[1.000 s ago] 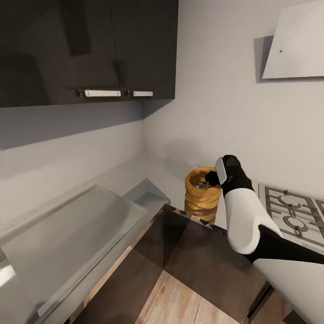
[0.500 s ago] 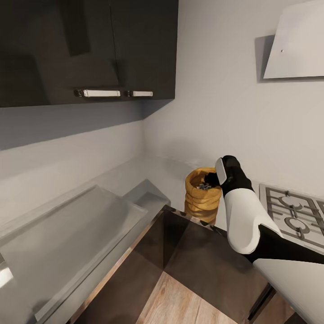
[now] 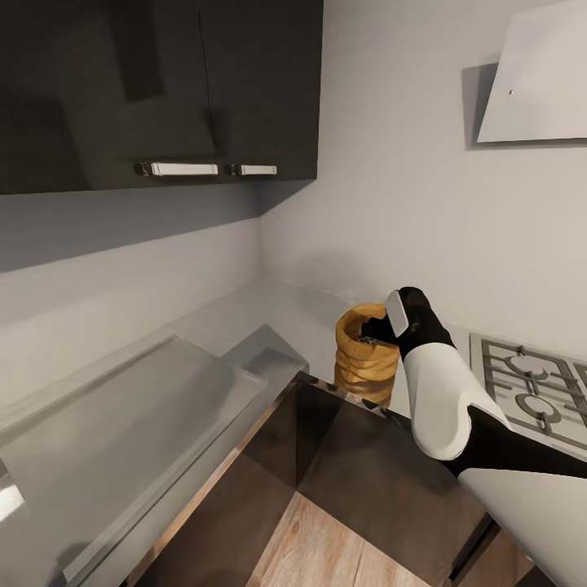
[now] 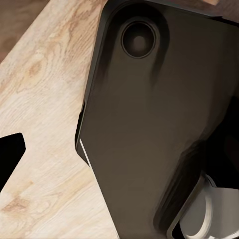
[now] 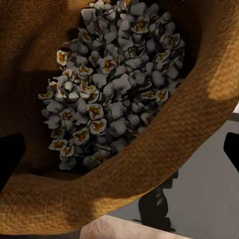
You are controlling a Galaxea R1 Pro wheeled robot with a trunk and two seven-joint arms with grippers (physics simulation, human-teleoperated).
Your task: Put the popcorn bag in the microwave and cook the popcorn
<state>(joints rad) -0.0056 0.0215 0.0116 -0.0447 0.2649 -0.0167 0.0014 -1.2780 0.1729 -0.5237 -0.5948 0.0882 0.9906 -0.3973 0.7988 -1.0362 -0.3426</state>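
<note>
Right gripper poised at the mouth of the popcorn bag, fingers spread wide with the near rolled rim between them, not yet closed; grey popcorn heaped straight ahead inside. Bag upright, long axis vertical, on the countertop by the hob, at this arm's reach. Left gripper's state impossible to tell, wood floor beneath.

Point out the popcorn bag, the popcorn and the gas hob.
popcorn bag (image 3: 363, 367), head view, on its wrinkled outer wall below the rolled rim.
popcorn (image 5: 112, 94), right wrist view, middle of the grey kernel heap inside the bag.
gas hob (image 3: 530, 391), head view, on its grate.
</note>
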